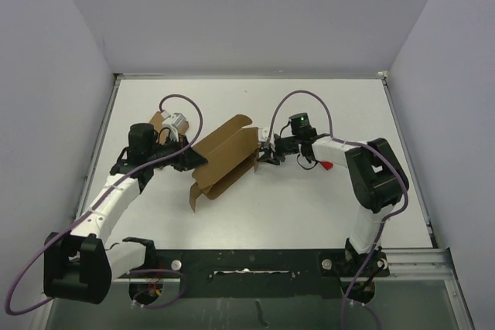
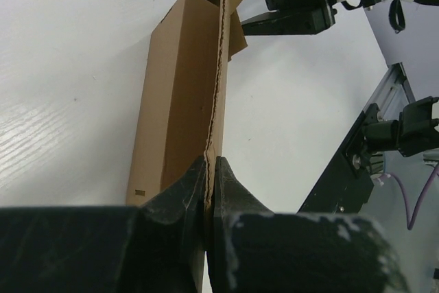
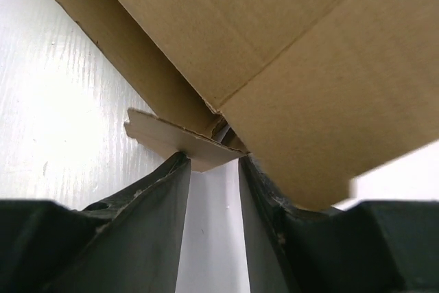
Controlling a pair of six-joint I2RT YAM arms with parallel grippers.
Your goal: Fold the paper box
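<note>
The paper box (image 1: 224, 158) is a brown cardboard sheet partly folded into a long trough, lying diagonally mid-table. My left gripper (image 1: 195, 158) is shut on the upright edge of one long panel; in the left wrist view the fingers (image 2: 236, 193) pinch that thin edge and the box (image 2: 175, 101) stretches away from them. My right gripper (image 1: 263, 157) is at the box's right end. In the right wrist view it (image 3: 211, 159) is open, with a small end flap (image 3: 171, 138) lying across the fingertips and the box wall (image 3: 309, 53) above.
A flat brown cardboard piece (image 1: 158, 123) lies behind my left wrist. A small red block (image 1: 326, 165) sits by my right forearm. The black rail (image 1: 255, 260) runs along the near edge. White walls enclose the table.
</note>
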